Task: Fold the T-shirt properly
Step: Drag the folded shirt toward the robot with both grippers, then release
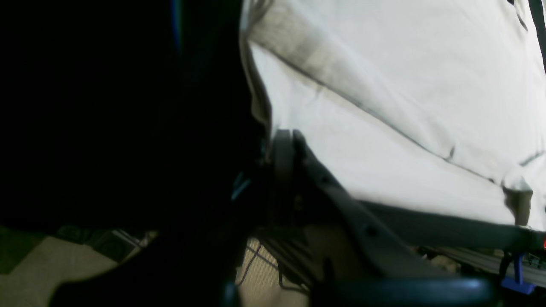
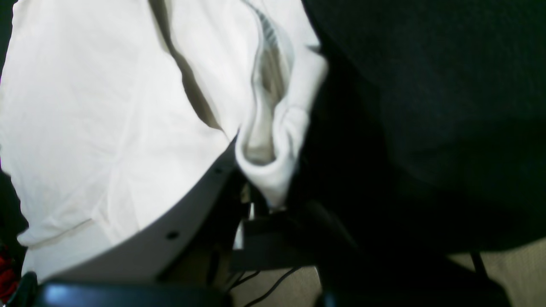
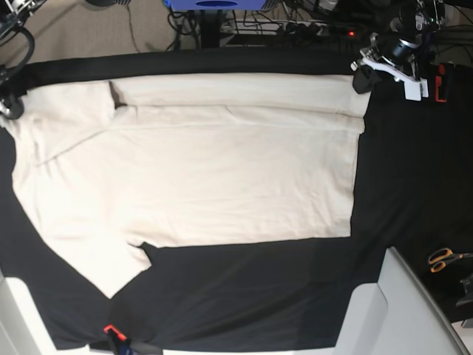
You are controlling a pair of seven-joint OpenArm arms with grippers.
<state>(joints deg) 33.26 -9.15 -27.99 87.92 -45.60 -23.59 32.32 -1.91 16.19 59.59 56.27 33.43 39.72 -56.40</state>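
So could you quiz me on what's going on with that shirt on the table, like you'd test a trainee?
1. True or false: the T-shirt lies spread on a black table cover.
2. Which edge of the shirt is folded over? A) the far edge B) the near edge C) none
3. What orange-handled tool lies at the table's edge in the base view?

Key
1. True.
2. A: a strip along the far edge is doubled over, with the left gripper and right gripper shut on its two ends.
3. Scissors.
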